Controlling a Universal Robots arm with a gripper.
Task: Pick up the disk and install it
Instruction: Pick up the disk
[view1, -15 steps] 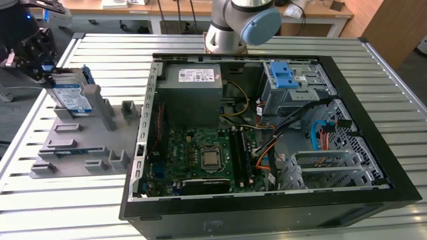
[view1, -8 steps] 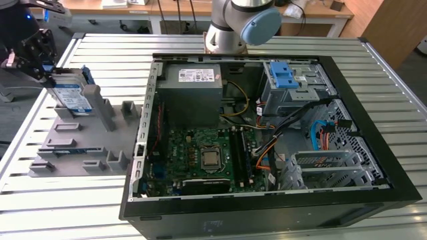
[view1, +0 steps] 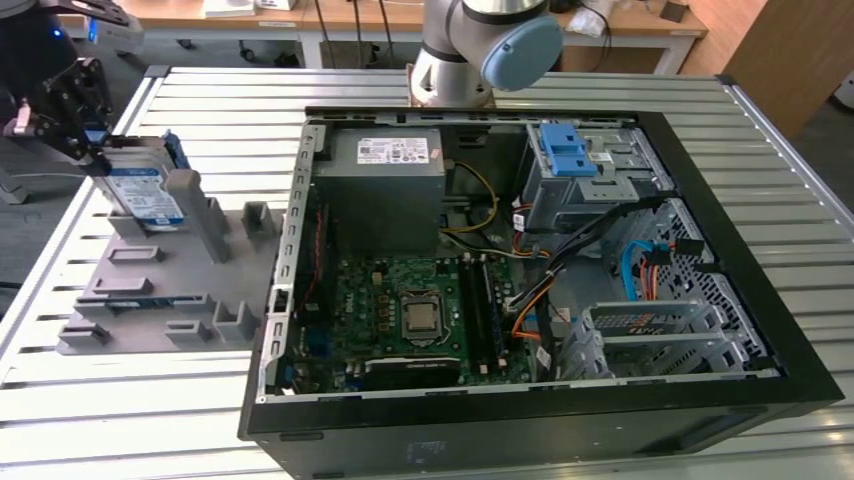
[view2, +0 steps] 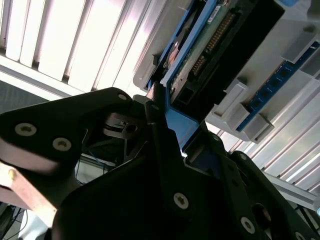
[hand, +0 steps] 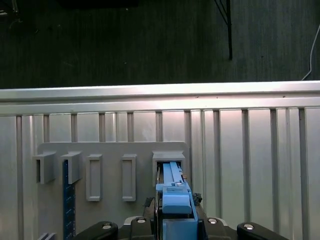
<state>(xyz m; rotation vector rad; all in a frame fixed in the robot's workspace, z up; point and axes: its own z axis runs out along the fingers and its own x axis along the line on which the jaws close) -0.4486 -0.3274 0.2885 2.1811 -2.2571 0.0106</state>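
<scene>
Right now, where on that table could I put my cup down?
Bare table: the corner at the exterior view's lower left, beside the grey rack, and the strip at its right, past the computer case. Crowded: inside the case, and the rack where the gripper grips the disk.

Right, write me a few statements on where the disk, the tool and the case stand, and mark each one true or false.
1. The disk stands on edge at the grey holder. True.
2. The disk sits inside the computer case. False: it is outside, to the exterior view's left of the case.
3. The tool is clamped on the disk's blue bracket. True.
4. A side panel covers the case. False: it lies open, with the motherboard showing.
</scene>
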